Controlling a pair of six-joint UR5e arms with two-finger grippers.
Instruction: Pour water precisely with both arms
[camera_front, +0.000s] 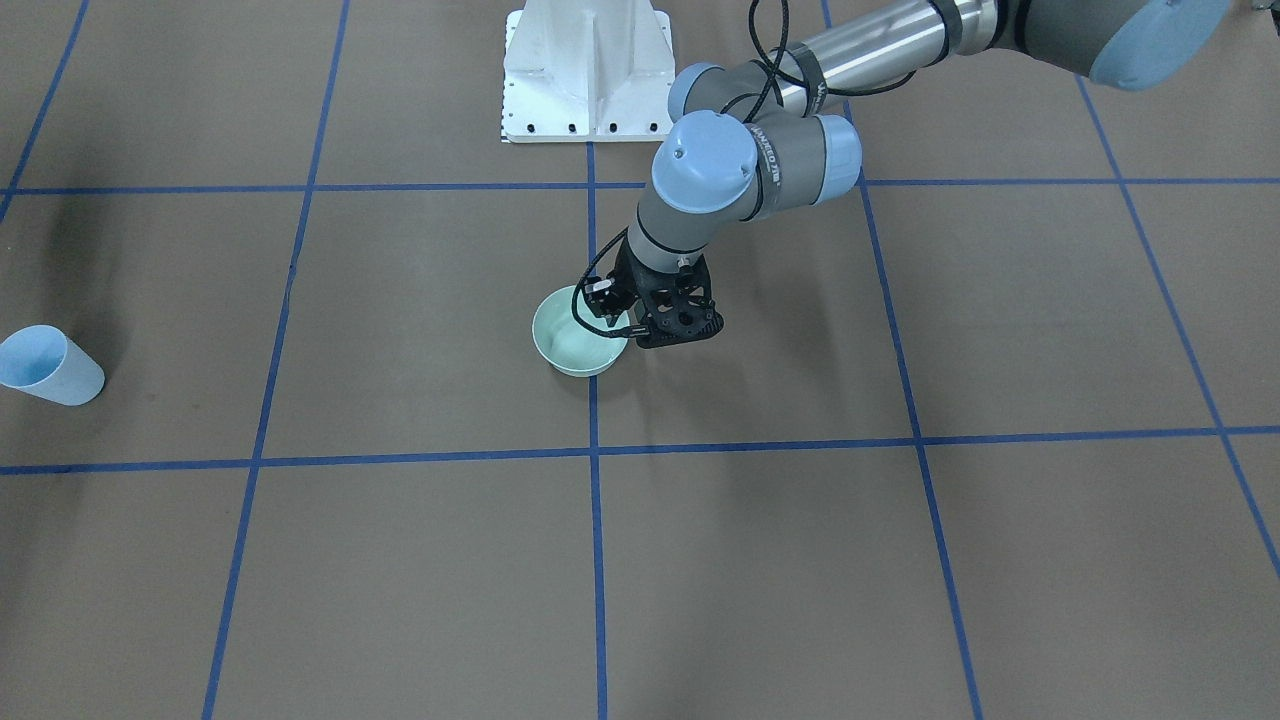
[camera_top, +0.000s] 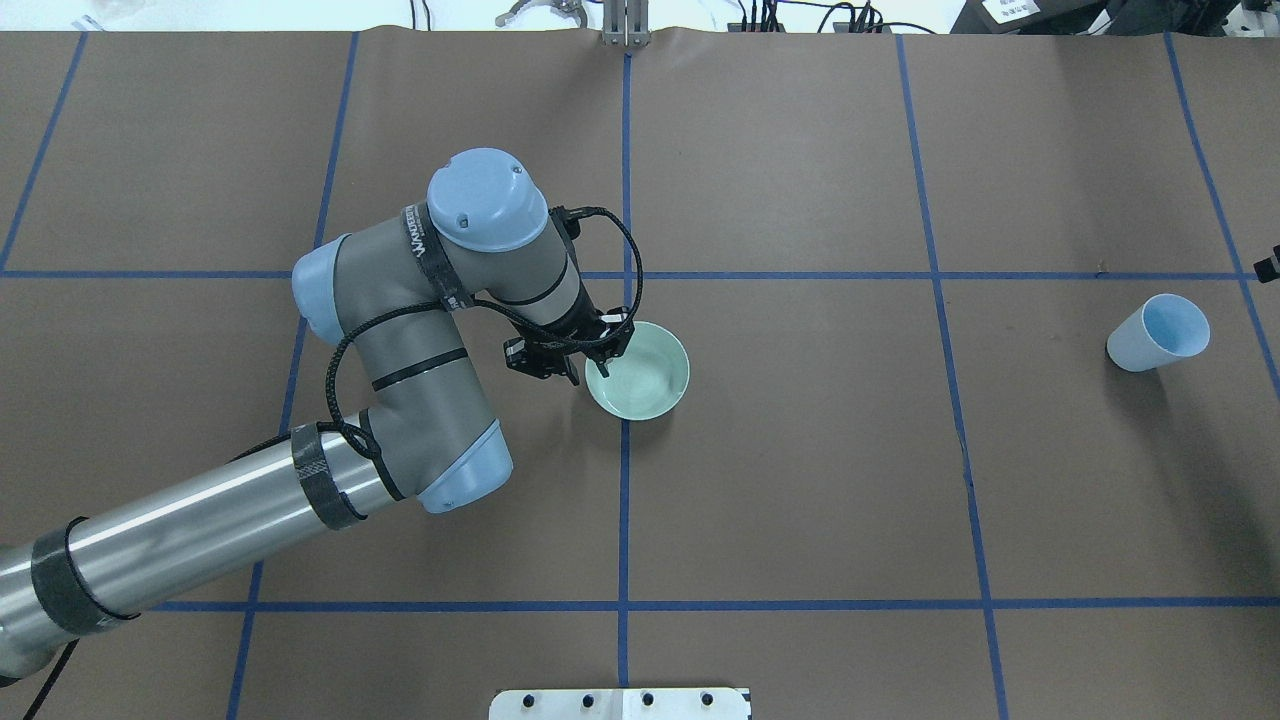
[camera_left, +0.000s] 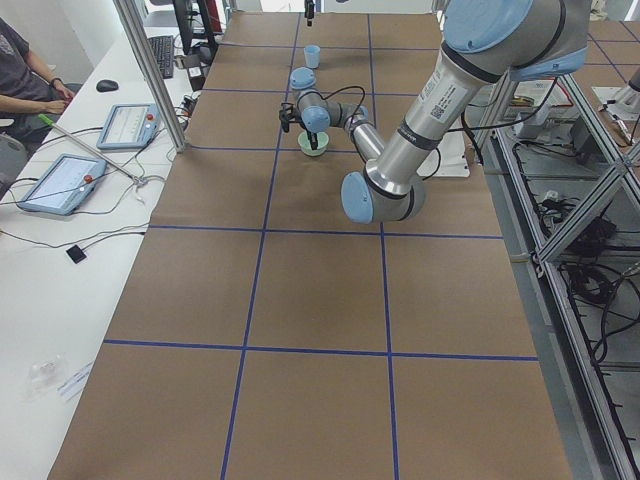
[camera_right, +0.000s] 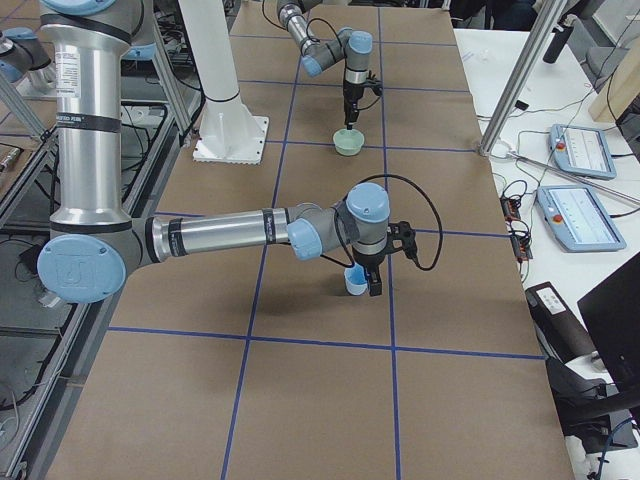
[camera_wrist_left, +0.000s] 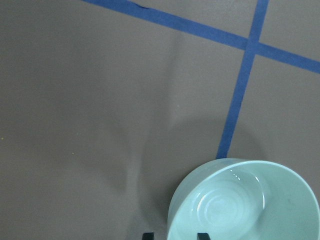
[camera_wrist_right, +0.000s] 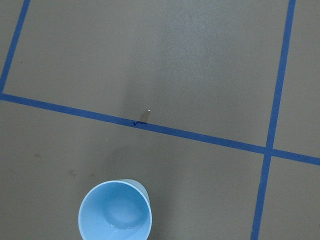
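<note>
A pale green bowl (camera_front: 578, 340) stands at the table's middle on a blue tape line, and also shows in the overhead view (camera_top: 640, 370). My left gripper (camera_top: 592, 368) reaches down at the bowl's rim. In the left wrist view its two fingertips (camera_wrist_left: 147, 235) straddle the rim of the bowl (camera_wrist_left: 245, 200), one outside and one inside, opening. A pale blue cup (camera_top: 1158, 333) stands far off on my right side. In the exterior right view my right gripper (camera_right: 365, 280) hangs right at the cup (camera_right: 354, 282); it is open. The right wrist view shows only the cup (camera_wrist_right: 115, 212).
The white bolted pedestal (camera_front: 585, 70) stands behind the bowl at the robot's side. Blue tape lines grid the brown table. Beyond the far edge, a side bench holds tablets (camera_left: 130, 125) and a seated person (camera_left: 20, 70).
</note>
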